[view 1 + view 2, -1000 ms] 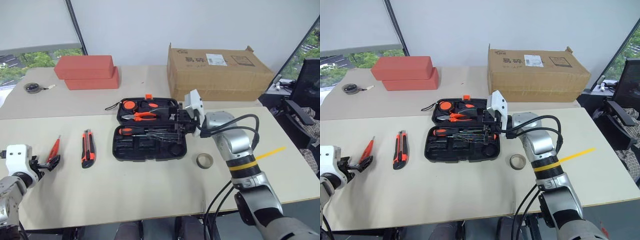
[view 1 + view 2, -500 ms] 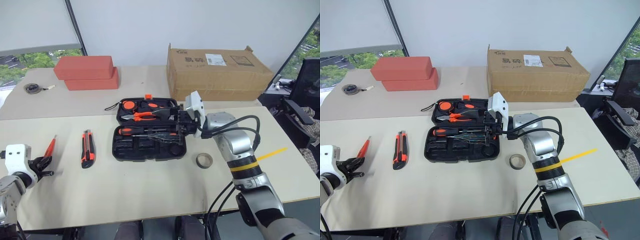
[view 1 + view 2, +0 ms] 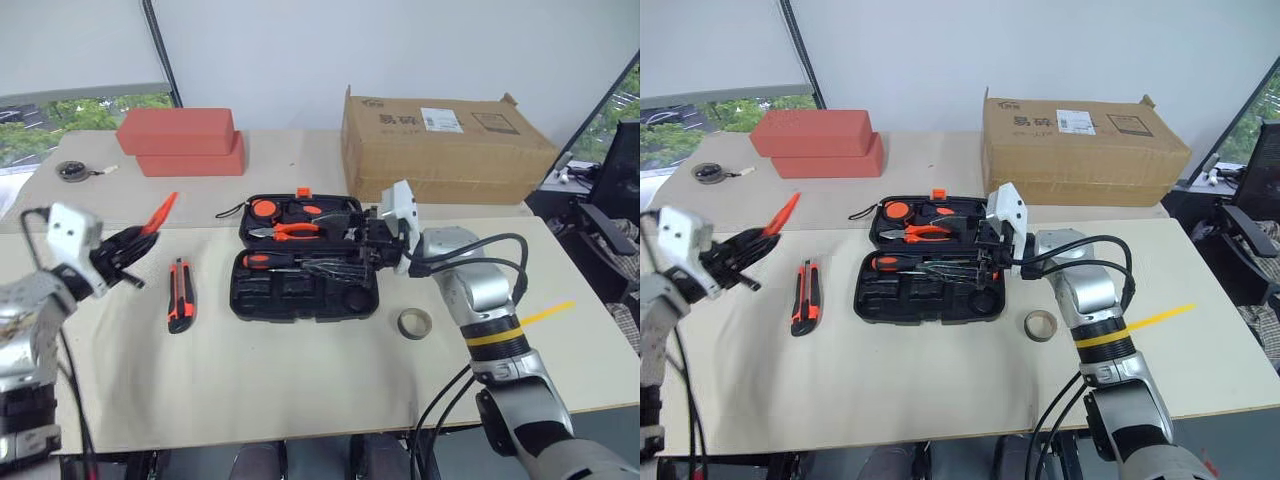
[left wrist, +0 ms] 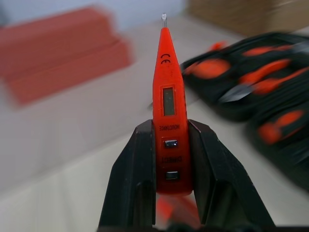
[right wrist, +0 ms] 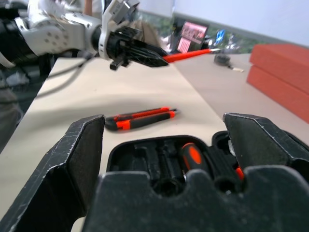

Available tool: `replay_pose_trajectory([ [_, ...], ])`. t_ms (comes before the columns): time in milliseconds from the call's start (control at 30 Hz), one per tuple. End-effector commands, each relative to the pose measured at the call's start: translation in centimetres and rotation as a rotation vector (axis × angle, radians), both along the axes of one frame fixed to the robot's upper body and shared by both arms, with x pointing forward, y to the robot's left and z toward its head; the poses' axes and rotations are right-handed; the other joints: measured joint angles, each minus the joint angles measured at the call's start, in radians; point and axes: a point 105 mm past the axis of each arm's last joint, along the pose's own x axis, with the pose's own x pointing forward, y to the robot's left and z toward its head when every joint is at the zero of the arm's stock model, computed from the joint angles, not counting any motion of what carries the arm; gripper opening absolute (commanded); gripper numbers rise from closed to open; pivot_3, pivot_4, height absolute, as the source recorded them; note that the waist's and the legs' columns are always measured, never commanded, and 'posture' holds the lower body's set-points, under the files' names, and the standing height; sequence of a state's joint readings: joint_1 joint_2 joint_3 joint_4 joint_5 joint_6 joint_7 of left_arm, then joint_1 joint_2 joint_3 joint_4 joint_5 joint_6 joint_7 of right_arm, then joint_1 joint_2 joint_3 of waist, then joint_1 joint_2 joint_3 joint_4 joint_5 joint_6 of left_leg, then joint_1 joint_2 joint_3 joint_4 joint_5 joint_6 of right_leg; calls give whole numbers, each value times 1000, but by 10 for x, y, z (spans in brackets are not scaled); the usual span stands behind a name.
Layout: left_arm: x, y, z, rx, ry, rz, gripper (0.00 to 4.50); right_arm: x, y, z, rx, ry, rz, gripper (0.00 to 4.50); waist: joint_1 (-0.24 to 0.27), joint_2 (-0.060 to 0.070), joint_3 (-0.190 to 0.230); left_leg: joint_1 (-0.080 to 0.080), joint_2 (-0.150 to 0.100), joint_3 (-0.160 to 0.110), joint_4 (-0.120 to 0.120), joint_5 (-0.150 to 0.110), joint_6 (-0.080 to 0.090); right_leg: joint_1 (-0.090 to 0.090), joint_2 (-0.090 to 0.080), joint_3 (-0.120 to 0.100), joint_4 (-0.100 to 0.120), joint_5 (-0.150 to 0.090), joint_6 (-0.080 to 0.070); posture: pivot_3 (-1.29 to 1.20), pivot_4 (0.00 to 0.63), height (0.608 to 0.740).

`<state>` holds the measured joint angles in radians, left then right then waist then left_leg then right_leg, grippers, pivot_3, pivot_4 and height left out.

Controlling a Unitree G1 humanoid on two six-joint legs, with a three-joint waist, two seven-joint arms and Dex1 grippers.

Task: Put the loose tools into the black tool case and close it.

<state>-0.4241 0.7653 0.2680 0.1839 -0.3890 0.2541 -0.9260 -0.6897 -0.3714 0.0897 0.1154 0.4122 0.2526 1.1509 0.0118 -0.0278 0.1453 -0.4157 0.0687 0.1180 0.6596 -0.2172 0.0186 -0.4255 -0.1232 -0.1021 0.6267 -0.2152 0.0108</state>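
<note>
At the left edge of the frame our left gripper [image 3: 128,247] is clamped on the slim orange voltage tester [image 4: 167,104], lifted off the table [image 3: 300,380], tip slanting up toward the red boxes [image 3: 185,141]. Right of it the utility knife [image 3: 181,294] lies flat on the table, just left of the black tool case [image 3: 305,272]. The case sits open at mid-frame with tools seated in its slots. Our right gripper [image 3: 372,243] hangs over the case's right end, fingers spread wide and holding nothing. The small tape roll [image 3: 414,322] lies lower right of the case. At the upper right stands a cardboard box [image 3: 445,143].
</note>
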Motion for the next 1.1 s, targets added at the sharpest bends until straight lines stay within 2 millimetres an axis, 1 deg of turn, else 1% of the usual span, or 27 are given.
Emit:
replay_pose_trajectory([
  [33, 11, -42, 9, 71, -46, -224, 505, 1, -25, 14, 37, -40, -75, 4500, 0, 0, 0, 0, 0, 0, 0, 0, 0, 0, 0, -1, 0, 0, 0, 0, 150, 713],
  [133, 20, -72, 10, 104, -50, -370, 505, 1, -47, 14, 58, -29, -159, 4500, -1, -1, 0, -1, 0, 1, 0, 0, 1, 0, 0, 0, 0, 0, 1, 0, 150, 713],
  [200, 26, -85, 8, 134, -49, -431, 505, -1, -59, 12, 63, -23, -209, 4500, -2, -1, 0, -1, -1, 1, 0, 0, 1, 0, 0, 0, 0, -1, 2, 0, 150, 713],
  [367, 36, -109, -1, 228, -26, -560, 505, -13, -86, 5, 50, -23, -315, 4500, -6, -1, 0, -1, 0, 1, 0, 0, 1, 0, 1, 0, 0, -2, 3, 0, 150, 713],
  [467, 37, -119, -7, 267, -6, -624, 505, -20, -98, 4, 53, -22, -365, 4500, -4, -1, 1, -1, -1, 1, 1, -1, 1, 1, 1, 0, 0, -2, 3, 0, 150, 713],
  [567, 39, -125, -12, 317, 7, -667, 505, -25, -106, 5, 66, -21, -392, 4500, -6, -2, 1, -1, -1, 0, 1, -1, 2, 1, 1, 1, 0, -2, 3, 0, 150, 713],
  [700, 41, -129, -19, 367, 30, -700, 505, -27, -115, 3, 29, -22, -413, 4500, -2, -2, 1, -1, -1, 0, 2, -1, 2, 1, 1, 1, 0, -2, 4, 0, 150, 713],
  [933, 42, -128, -32, 467, 101, -738, 505, -24, -112, 4, 7, -31, -409, 4500, -3, -2, 1, -1, -1, -1, 2, -1, 3, 1, 1, 1, 0, -2, 4, 0, 150, 713],
  [1100, 35, -117, -37, 544, 149, -753, 505, -24, -109, 4, 8, -35, -407, 4500, -2, -3, 1, -2, -1, -1, 2, -1, 3, 1, 1, 1, 0, -2, 4, 0, 150, 713],
])
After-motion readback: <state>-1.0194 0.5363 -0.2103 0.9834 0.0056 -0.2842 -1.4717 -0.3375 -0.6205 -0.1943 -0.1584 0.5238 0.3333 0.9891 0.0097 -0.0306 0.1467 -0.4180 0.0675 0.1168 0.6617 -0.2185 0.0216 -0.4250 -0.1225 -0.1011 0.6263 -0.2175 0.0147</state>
